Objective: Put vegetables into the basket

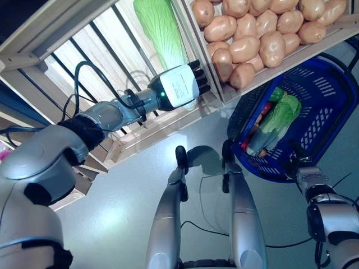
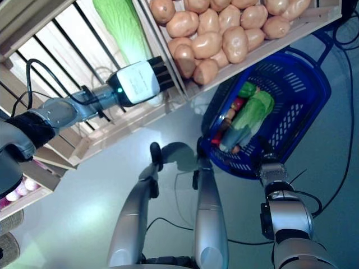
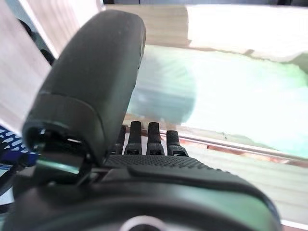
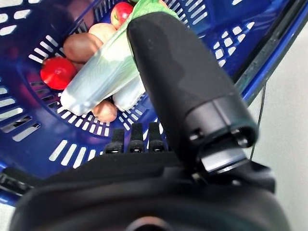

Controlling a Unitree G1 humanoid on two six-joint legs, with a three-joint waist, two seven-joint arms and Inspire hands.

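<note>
My left hand reaches into a slatted crate of the wooden stand. Its fingers are straight, right beside the lower end of a long pale green cabbage. In the left wrist view the cabbage lies just past the fingers, and I cannot tell if they touch. The blue basket stands on the floor at the right. It holds long green-and-white leafy vegetables, a red tomato and brown potatoes. My right hand waits open at the basket's near rim.
The wooden stand runs across the top, with a wooden divider just right of the cabbage's crate. The basket sits close under the stand's front edge. Grey floor lies between the stand and me.
</note>
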